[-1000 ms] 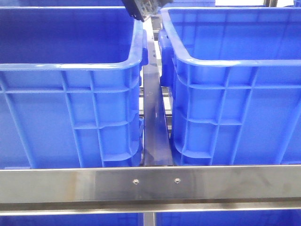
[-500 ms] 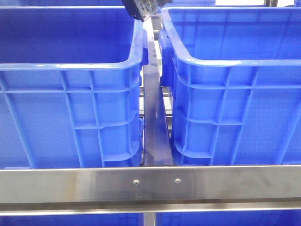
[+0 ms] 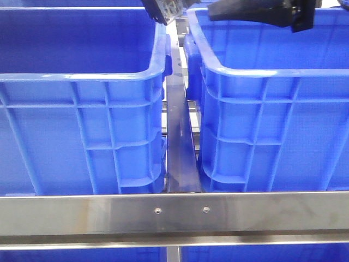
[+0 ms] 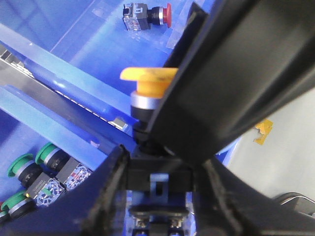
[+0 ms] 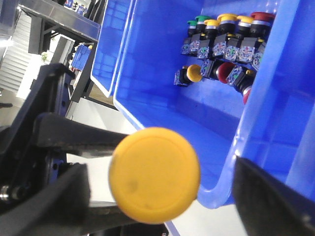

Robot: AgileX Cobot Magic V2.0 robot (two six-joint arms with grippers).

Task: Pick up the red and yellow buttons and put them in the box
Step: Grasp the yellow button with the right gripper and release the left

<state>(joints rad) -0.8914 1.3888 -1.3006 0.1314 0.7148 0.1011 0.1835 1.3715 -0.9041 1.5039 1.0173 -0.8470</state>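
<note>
Two blue crates stand side by side behind a steel rail [image 3: 174, 215], the left crate [image 3: 82, 131] and the right crate [image 3: 272, 125] parted by a narrow metal strip [image 3: 179, 153]. The left pincer [image 3: 162, 10] shows only as a dark tip above the left crate's inner corner at the top of the front view; the right pincer [image 3: 262, 12] reaches in over the right crate's far rim. In the left wrist view the left pincer [image 4: 157, 147] is closed on a yellow button [image 4: 147, 83], its cap sticking out sideways past the black finger [image 4: 231, 83]; beyond it a red button [image 4: 147, 14] lies on blue plastic, and green buttons [image 4: 29, 172] lie in another crate. In the right wrist view the right pincer [image 5: 147, 182] is open around the same yellow button [image 5: 154, 174], cap facing the camera, held above a crate rim [image 5: 231, 162]. Inside that crate, a cluster of buttons [image 5: 221, 44] with yellow, red and green caps lies against the far wall.
</note>
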